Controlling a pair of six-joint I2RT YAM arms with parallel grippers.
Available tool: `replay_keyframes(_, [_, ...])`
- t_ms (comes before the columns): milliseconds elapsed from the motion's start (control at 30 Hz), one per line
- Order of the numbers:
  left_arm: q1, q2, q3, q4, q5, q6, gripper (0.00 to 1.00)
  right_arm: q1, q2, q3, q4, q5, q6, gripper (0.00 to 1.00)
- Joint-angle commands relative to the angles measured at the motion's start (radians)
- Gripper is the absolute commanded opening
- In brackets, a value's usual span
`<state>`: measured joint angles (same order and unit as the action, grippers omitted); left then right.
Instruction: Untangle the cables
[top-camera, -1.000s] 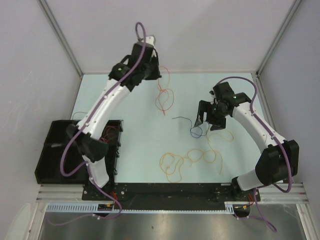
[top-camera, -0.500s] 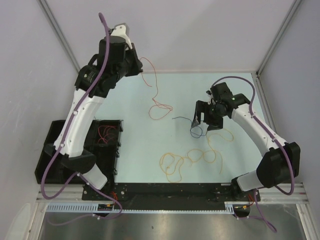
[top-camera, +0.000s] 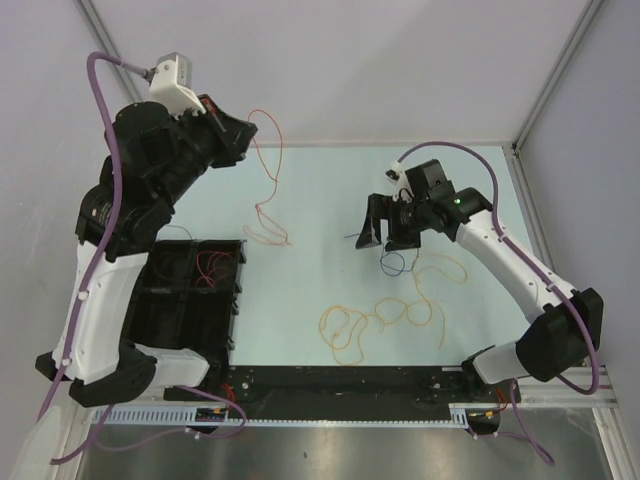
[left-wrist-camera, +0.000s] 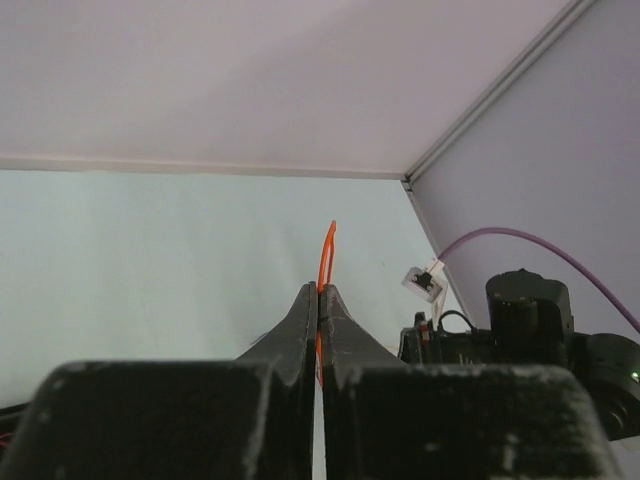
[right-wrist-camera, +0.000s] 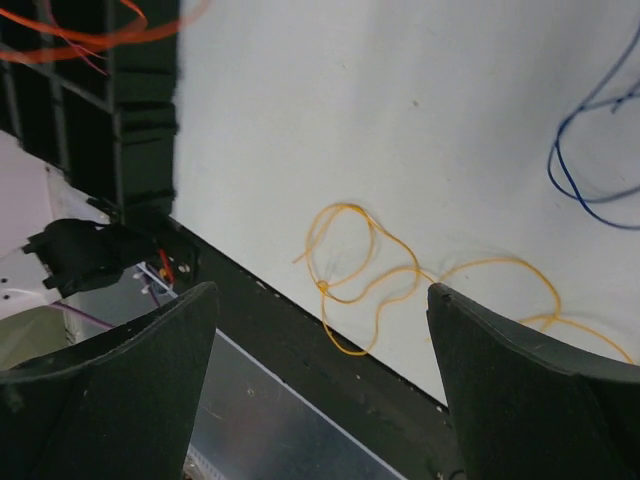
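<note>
My left gripper is raised high at the back left and is shut on a red cable, which hangs down with its loops in the air above the table. The left wrist view shows the red cable pinched between the closed jaws. My right gripper is open and empty, hovering well above a dark blue cable. A yellow-orange cable lies in loose loops at the table's front middle; it also shows in the right wrist view, with the blue cable at the right edge.
A black compartment bin stands at the left edge of the table, with red wires in one compartment. White walls enclose the back and sides. A black rail runs along the near edge.
My left arm has swung up and to the left, carrying the red cable leftward toward the bin. My right gripper has shifted slightly left over the blue cable.
</note>
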<state>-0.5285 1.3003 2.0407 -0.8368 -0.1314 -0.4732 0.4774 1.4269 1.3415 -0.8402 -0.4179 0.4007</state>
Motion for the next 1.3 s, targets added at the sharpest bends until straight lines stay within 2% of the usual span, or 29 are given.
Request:
replay_keyframes(0, [0.004, 0.011, -0.027, 0.059, 0.098, -0.044, 0.0, 0.026, -0.011, 0.025, 0.197, -0.074, 0.064, 0.91])
replay_keyframes(133, [0.004, 0.022, 0.002, 0.035, 0.111, -0.039, 0.0, 0.091, 0.01, 0.018, 0.393, -0.036, 0.075, 0.93])
replay_keyframes(433, [0.005, 0.048, 0.038, 0.005, 0.177, -0.038, 0.0, 0.174, 0.135, -0.028, 0.602, -0.023, 0.036, 0.94])
replay_keyframes(667, [0.016, 0.068, 0.072, -0.038, 0.219, -0.022, 0.0, 0.201, 0.194, -0.038, 0.67, 0.181, -0.013, 0.96])
replay_keyframes(900, [0.042, 0.076, 0.081, -0.05, 0.259, -0.012, 0.0, 0.21, 0.211, -0.039, 0.65, 0.275, -0.042, 0.96])
replay_keyframes(1200, [0.08, 0.09, 0.085, -0.045, 0.314, -0.007, 0.01, 0.204, 0.21, -0.039, 0.725, 0.154, -0.091, 0.96])
replay_keyframes(1267, [0.093, 0.093, 0.091, -0.047, 0.335, -0.004, 0.0, 0.149, 0.192, -0.039, 0.728, 0.054, -0.082, 0.93])
